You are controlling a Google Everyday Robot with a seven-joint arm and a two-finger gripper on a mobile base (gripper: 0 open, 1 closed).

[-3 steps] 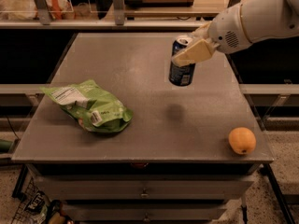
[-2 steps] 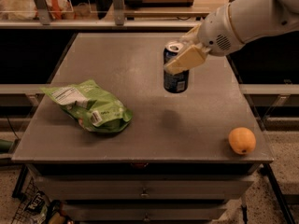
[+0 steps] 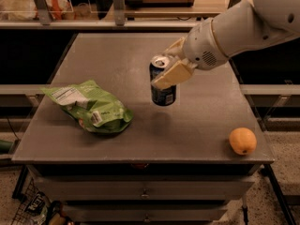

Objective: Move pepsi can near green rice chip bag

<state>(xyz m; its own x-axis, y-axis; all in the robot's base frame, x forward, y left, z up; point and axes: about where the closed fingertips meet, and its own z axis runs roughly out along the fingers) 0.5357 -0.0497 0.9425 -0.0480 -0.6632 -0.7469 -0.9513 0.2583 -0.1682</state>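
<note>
End effector (image 3: 162, 68) around pepsi can (image 3: 164, 95) aloft

Over the middle of the table (image 3: 117, 55), clamped in the claw (image 3: 165, 65): the pepsi can (image 3: 164, 95), upright, gripped at its upper half. Reaching in from the upper right: the arm (image 3: 243, 27). Left of the can and nearer the front edge, a small gap from it, lying on the table: the green rice chip bag (image 3: 91, 108). At the front right corner, well apart from both: a round fruit (image 3: 242, 140). Behind the table, a shelf (image 3: 159, 8); beneath the tabletop, drawers (image 3: 145, 189).
</note>
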